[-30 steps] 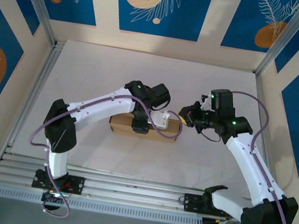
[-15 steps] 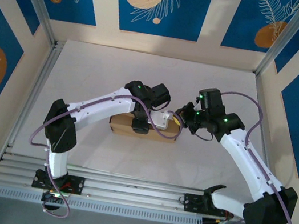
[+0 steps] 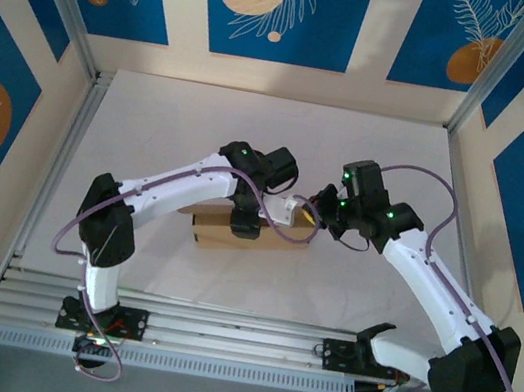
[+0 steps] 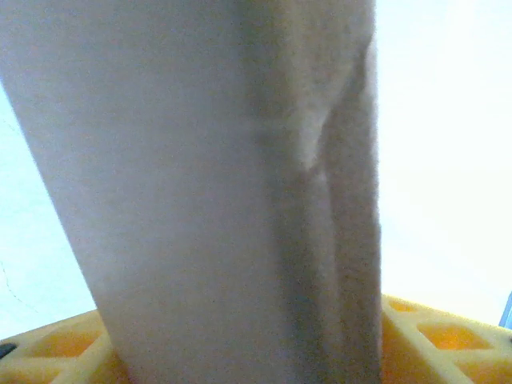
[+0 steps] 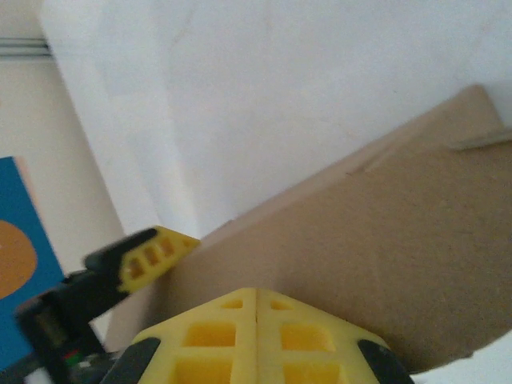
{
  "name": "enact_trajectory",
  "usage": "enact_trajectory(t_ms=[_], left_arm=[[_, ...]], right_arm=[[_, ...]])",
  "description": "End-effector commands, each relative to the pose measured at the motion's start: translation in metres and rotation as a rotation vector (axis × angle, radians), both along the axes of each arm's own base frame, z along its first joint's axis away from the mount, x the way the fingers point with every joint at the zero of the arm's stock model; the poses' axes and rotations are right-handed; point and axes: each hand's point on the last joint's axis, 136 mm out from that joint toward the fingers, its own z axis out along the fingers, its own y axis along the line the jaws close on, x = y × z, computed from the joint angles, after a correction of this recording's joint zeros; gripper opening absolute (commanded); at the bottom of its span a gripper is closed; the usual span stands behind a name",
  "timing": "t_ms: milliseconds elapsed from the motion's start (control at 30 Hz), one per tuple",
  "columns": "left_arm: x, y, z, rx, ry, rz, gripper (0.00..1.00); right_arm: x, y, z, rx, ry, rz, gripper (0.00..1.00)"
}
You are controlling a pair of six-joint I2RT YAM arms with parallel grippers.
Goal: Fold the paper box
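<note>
- The paper box (image 3: 210,232) lies on the white table (image 3: 253,134) as a long, low brown shape, its long side running left to right and slightly skewed.
- Up close it is plain corrugated board: a tall panel (image 4: 200,200) in the left wrist view and a broad face (image 5: 360,264) in the right wrist view.
- Over the box's middle, the left gripper (image 3: 285,210) straddles that upright panel, with a yellow finger (image 4: 48,356) showing on either side of the board. The view is close and blurred, so I cannot tell whether it clamps the panel or merely brackets it.
- At the box's right end, the right gripper (image 3: 312,215) has its two fingers (image 5: 216,328) pressed together with nothing between them, the closed tip up against the cardboard face.
- The step in hand looks like seating the flap at the box's right end.
- To do it well:
  - push with the closed tip low and square to the crease, toward the box's middle
  - keep the left side steadying the panel so the box cannot slide or twist
  - ease off only once the flap sits flush.
</note>
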Motion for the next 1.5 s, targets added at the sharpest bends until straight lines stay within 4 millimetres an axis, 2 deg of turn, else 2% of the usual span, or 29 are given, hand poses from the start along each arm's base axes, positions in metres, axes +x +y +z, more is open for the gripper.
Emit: enact_trajectory(t_ms=[0,133,233,433,600,667,733,800,867,967,1100,1200,1300,1367,1467], left_arm=[[-0.004,-0.01,-0.004,-0.035,0.04,0.014,0.66],[-0.001,-0.01,0.003,-0.051,0.026,0.02,0.69],[-0.002,-0.011,0.006,-0.068,0.028,0.024,0.7],[-0.004,-0.012,0.01,-0.109,0.022,0.031,0.7],[-0.005,-0.012,0.011,-0.13,0.022,0.038,0.69],[-0.005,-0.011,0.01,-0.125,0.024,0.039,0.69],[-0.005,-0.009,0.009,-0.119,0.026,0.042,0.68],[-0.004,-0.008,0.006,-0.114,0.031,0.046,0.67],[-0.004,-0.007,0.005,-0.113,0.033,0.046,0.66],[-0.004,-0.006,0.005,-0.111,0.032,0.048,0.66],[-0.002,-0.005,0.008,-0.108,0.026,0.044,0.65],[-0.001,-0.006,0.01,-0.112,0.023,0.045,0.65],[0.0,-0.008,0.014,-0.127,0.02,0.043,0.65],[0.001,-0.01,0.017,-0.134,0.019,0.041,0.65],[0.003,-0.012,0.018,-0.145,0.021,0.04,0.63]], right_arm=[[-0.009,-0.008,-0.01,-0.073,0.083,0.01,0.0],[0.002,-0.004,0.0,-0.06,0.063,0.01,0.0],[0.002,-0.002,-0.005,-0.063,0.078,0.018,0.0],[-0.019,-0.005,-0.044,-0.117,0.165,0.031,0.0],[-0.038,-0.018,-0.076,-0.211,0.239,0.026,0.0],[-0.041,-0.021,-0.082,-0.224,0.255,0.022,0.0],[-0.039,-0.02,-0.08,-0.217,0.248,0.022,0.0],[-0.032,-0.016,-0.069,-0.187,0.219,0.03,0.0],[-0.02,-0.009,-0.049,-0.132,0.161,0.047,0.0],[0.001,0.014,-0.002,0.014,0.016,0.142,0.12],[0.02,0.005,0.046,0.038,-0.112,0.166,0.33],[0.03,-0.01,0.071,0.09,-0.193,0.166,0.45],[0.034,-0.025,0.088,0.021,-0.317,0.224,0.49],[0.037,-0.036,0.087,-0.105,-0.395,0.279,0.49],[0.035,-0.04,0.095,-0.304,-0.647,0.473,0.49]])
